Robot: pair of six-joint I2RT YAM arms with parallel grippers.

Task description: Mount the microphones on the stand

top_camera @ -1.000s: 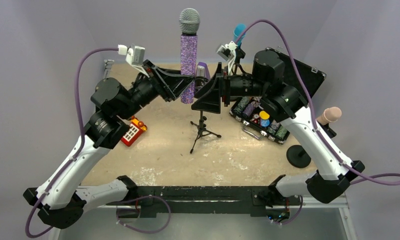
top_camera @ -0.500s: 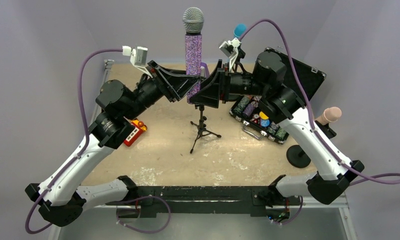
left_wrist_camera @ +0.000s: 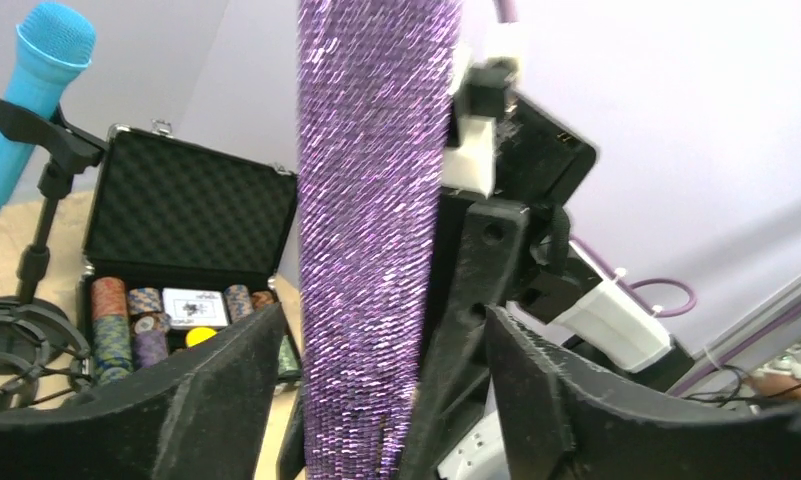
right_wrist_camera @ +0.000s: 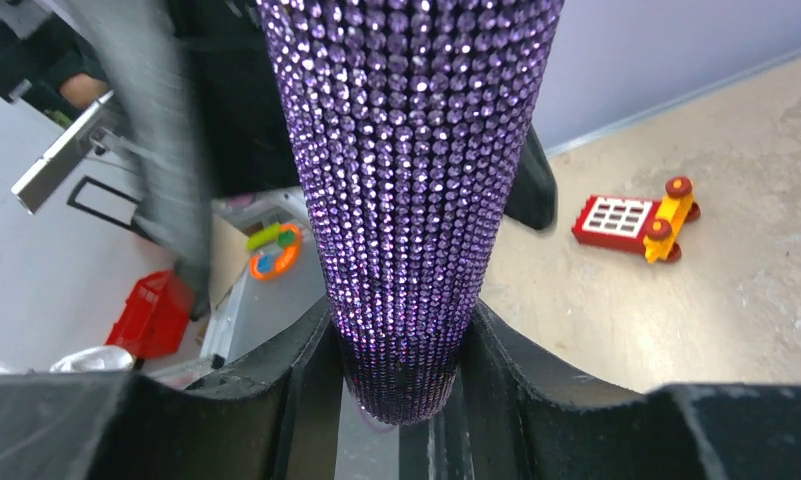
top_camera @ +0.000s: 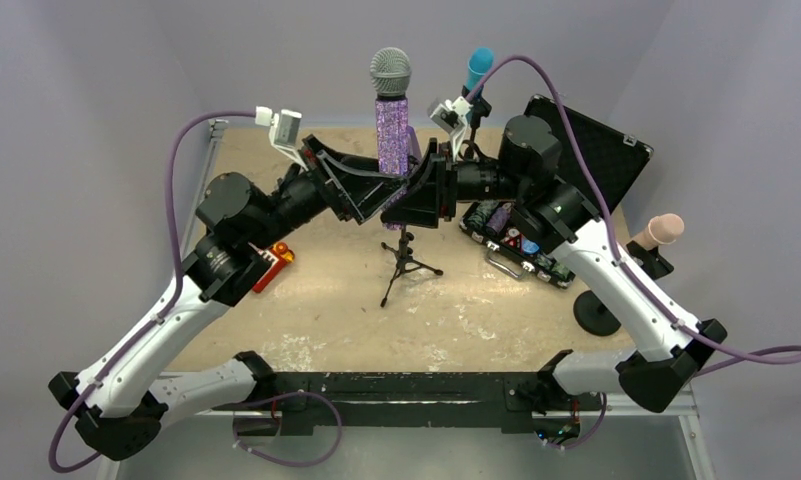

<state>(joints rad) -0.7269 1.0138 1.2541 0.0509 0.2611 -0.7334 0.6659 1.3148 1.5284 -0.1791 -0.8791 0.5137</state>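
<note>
The glittery purple microphone (top_camera: 392,125) stands upright in the air, grey mesh head on top, above the small black tripod stand (top_camera: 404,262). My right gripper (top_camera: 419,190) is shut on its lower end; in the right wrist view both pads press the purple microphone (right_wrist_camera: 411,200) just above its tip, at my right gripper (right_wrist_camera: 400,340). My left gripper (top_camera: 376,192) stands open around the same shaft (left_wrist_camera: 371,250), with gaps on both sides of my left gripper (left_wrist_camera: 384,330). The cyan-blue microphone (top_camera: 478,68) sits clipped in a stand at the back. The pale pink microphone (top_camera: 664,230) sits on a stand at the right.
An open black case of poker chips (top_camera: 521,235) lies right of the tripod, its lid up. A red and yellow toy phone (top_camera: 268,266) lies under the left arm. The pink microphone's stand has a round black base (top_camera: 598,315) near the right edge.
The purple microphone has moved right and toward the front with both grippers. My right jaws have closed onto its lower end, and my left jaws have opened off it.
</note>
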